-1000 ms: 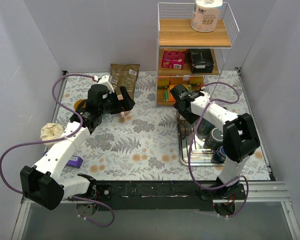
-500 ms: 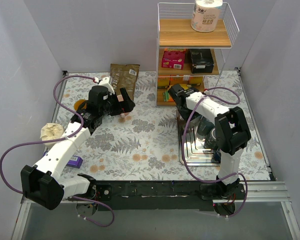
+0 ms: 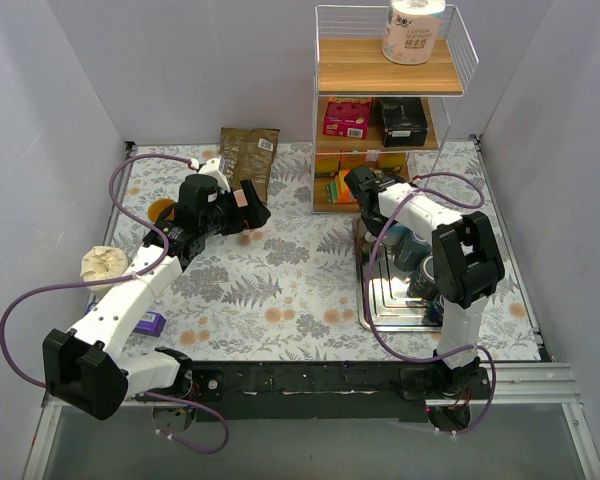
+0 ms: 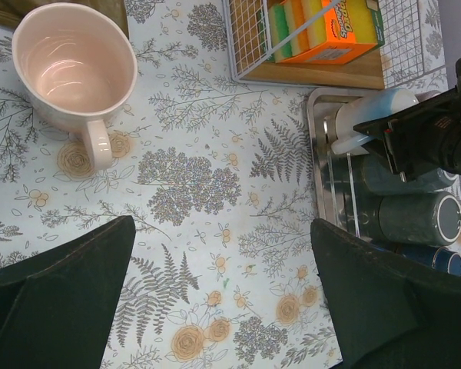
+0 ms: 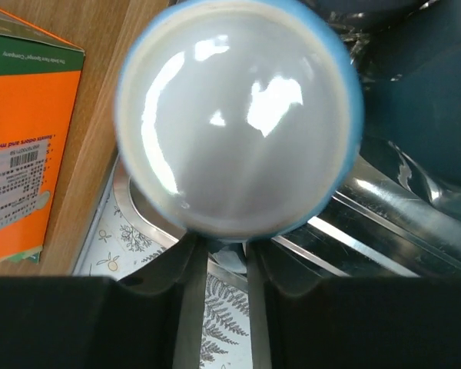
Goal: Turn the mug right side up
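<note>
At the right of the top view, over the metal tray (image 3: 372, 312), the right gripper (image 5: 217, 247) sets narrowed jaws at the overturned blue mug (image 5: 238, 115), likely to flip it; whether it grips is unclear. Left gripper (image 4: 221, 227) hangs wide open, idle.

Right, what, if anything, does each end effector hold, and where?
Left end effector: nothing. Right end effector flanks the blue mug at its edge; a grip cannot be told.

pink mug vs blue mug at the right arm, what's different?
Pink mug stands upright on the tablecloth, opening up, nothing touching it. The blue mug sits in the metal tray with the right end effector at its edge. Both are glossy.
</note>
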Controlling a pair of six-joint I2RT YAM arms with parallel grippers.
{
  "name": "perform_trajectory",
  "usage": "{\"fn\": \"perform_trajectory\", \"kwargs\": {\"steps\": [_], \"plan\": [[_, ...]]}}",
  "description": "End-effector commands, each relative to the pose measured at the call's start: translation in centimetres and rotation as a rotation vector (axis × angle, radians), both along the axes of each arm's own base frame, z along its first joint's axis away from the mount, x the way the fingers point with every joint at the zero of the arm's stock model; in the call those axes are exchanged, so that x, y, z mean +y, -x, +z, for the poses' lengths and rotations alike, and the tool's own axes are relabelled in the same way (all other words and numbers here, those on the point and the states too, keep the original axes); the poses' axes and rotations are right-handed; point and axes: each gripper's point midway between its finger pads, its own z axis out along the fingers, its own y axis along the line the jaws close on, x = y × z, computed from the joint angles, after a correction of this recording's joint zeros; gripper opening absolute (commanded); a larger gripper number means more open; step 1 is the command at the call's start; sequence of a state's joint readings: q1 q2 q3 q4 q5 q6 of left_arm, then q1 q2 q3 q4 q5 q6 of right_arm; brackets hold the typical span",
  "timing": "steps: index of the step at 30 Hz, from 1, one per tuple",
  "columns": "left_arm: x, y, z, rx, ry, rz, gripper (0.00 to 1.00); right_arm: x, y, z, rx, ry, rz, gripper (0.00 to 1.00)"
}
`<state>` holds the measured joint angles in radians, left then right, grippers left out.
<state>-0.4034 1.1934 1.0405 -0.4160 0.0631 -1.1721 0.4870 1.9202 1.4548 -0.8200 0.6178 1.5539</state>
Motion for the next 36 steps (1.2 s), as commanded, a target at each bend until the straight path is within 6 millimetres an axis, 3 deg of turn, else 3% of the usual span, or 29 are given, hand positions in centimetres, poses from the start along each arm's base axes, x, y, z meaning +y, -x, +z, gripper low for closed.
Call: {"fn": "perform_trajectory", "kwargs": {"steps": [1,2,3,10,13,14,16,18,25,28,29,31,32,36], "plan": [[-0.2,0.1,0.8,-0.025,0.015,-0.009,0.98,-0.7,-0.3,-0.4,-0.003,0.028,0.002,0.22],[-0.3,0.2,0.8,-0.025,0.015,-0.012,0.98,-0.7,-0.3,-0.4,-0.004,0.026,0.003,0.08],[-0.3,0.2,0.7,-0.024,0.018,-0.011,0.98,-0.6,-0.3,-0.4,-0.004,0.028,0.008,0.02],[-0.6,0.3,0.9,-0.021,0.037,-0.023,0.98,-0.3,-0.3,0.5,-0.032,0.010,0.064,0.01],[-0.8,0.6,1.0,-0.019,0.048,-0.033,0.98,0.8,-0.8,1.7,-0.086,-0.031,0.144,0.01],[-0.9,0.6,1.0,-0.018,0.053,-0.036,0.98,1.6,-1.4,2.9,-0.136,-0.072,0.167,0.01],[-1.0,0.8,1.1,-0.018,0.060,-0.045,0.98,2.1,-1.2,3.3,-0.155,-0.086,0.232,0.01],[-1.1,1.0,1.1,-0.016,0.066,-0.046,0.98,3.0,-1.3,4.9,-0.214,-0.132,0.279,0.01],[-2.1,1.9,1.5,-0.002,0.121,-0.103,0.98,5.0,1.3,7.9,-0.311,-0.240,0.502,0.01],[-2.5,2.3,1.9,-0.006,0.150,-0.118,0.98,5.5,3.0,9.6,-0.376,-0.294,0.575,0.01],[-2.8,2.6,2.2,-0.008,0.168,-0.140,0.98,5.8,3.4,11.7,-0.446,-0.328,0.605,0.01],[-3.3,2.9,2.5,-0.010,0.200,-0.159,0.98,6.1,4.6,12.4,-0.491,-0.355,0.656,0.01],[-3.9,3.6,2.7,-0.004,0.224,-0.201,0.98,6.7,5.1,14.8,-0.569,-0.395,0.701,0.01],[-5.5,5.2,3.8,-0.016,0.314,-0.317,0.98,7.7,7.1,18.5,-0.688,-0.446,0.837,0.01]]}}
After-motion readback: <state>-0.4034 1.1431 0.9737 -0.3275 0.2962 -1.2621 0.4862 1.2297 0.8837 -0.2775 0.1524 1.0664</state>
